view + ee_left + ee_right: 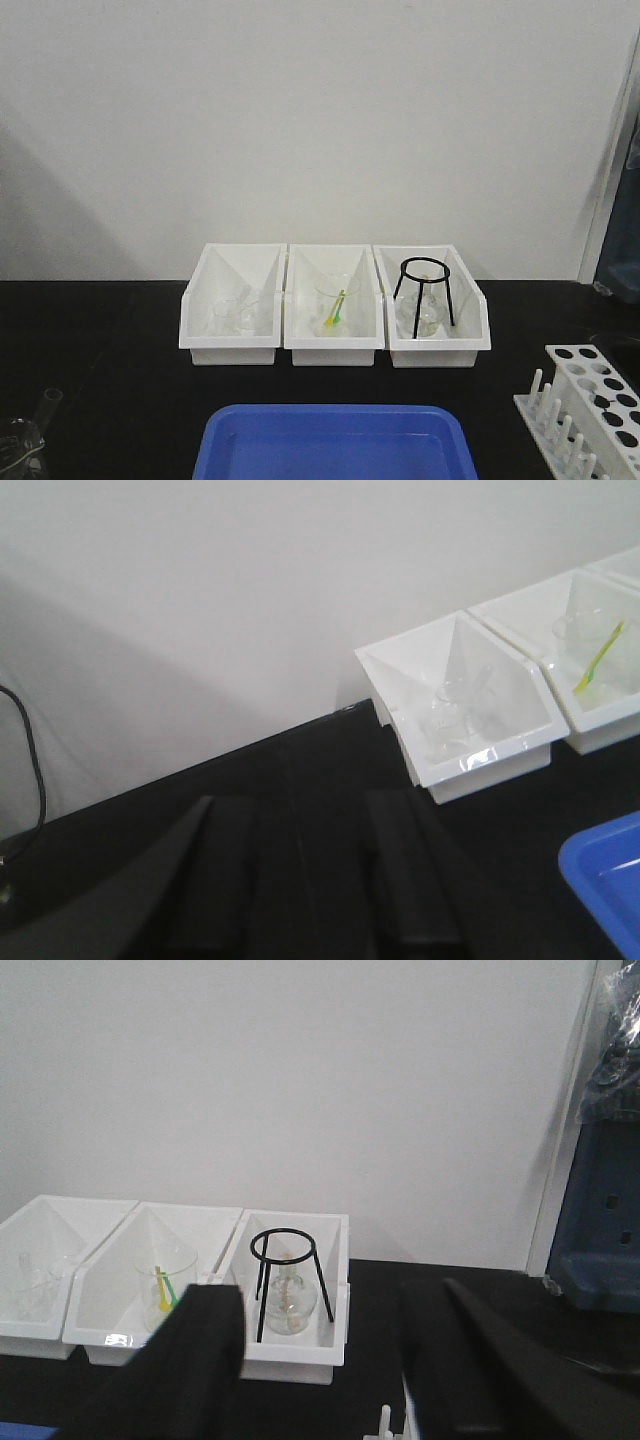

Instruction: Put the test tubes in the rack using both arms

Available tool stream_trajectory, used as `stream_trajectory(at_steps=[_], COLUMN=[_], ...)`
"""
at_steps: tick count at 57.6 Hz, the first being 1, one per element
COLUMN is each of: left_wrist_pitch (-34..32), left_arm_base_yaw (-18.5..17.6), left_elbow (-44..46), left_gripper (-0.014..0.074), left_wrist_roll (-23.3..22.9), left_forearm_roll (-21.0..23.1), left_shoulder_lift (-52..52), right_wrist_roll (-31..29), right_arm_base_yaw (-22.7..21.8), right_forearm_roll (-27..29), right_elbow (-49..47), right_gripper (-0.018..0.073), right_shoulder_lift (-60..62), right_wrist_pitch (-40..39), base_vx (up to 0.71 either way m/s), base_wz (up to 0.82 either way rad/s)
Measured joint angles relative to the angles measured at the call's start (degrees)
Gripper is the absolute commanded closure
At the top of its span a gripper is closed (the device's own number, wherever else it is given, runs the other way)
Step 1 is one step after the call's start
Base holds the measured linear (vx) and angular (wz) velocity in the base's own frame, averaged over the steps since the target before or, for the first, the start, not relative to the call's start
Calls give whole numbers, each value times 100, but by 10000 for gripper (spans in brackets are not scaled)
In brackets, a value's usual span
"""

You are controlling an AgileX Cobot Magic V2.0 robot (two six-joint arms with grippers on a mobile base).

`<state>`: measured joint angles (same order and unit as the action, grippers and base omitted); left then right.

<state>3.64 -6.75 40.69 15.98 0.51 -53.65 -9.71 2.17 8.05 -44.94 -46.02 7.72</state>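
Observation:
The white rack (588, 398) stands at the front right corner of the black table, pegs along its left side and its holes empty as far as I can see. One slim clear test tube (50, 401) leans at the front left corner beside a clear glass vessel (18, 442). Neither arm shows in the front view. My left gripper (305, 815) is open and empty over bare black table. My right gripper (320, 1310) is open wide and empty. A white rack peg (385, 1422) shows just below it.
Three white bins (232, 340) stand in a row at the back: small glassware in the left, a beaker with a yellow-green stick (336, 305) in the middle, a black tripod (425, 290) over a flask in the right. A blue tray (335, 445) lies front centre.

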Motion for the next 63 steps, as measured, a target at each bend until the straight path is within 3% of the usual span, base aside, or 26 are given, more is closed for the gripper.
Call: stream_trajectory(at_steps=[7,14,32,44,54,63], left_wrist_pitch=[-5,-32,-174,-450,-1439,-3226], left_arm_base_yaw=[0,0,0,0,0,0], left_elbow=[0,0,0,-327,-1314,-1836], left_gripper=[-50,-57,53,123,130,130], left_wrist_roll=[236,279,606,686,882,1077], left_forearm_roll=[0,5,0,0,0,7], left_shoulder_lift=[-258,-584,-1722,-2068,-2068,-2292], right_wrist_roll=[0,0,-13,-476,-631,-638], right_arm_base_yaw=[0,0,0,0,0,0], right_forearm_roll=[0,0,-6,-21,-21,-21], right_elbow=[0,0,0,0,0,0], right_gripper=[-111,-104,7,74,89,89], right_shoulder_lift=[0,0,-51,-349,-754,-1043], right_wrist_pitch=[-184,-258,-300,-384,-599,-686], base_vx=[0,0,0,0,0,0], base_wz=[0,0,0,0,0,0])
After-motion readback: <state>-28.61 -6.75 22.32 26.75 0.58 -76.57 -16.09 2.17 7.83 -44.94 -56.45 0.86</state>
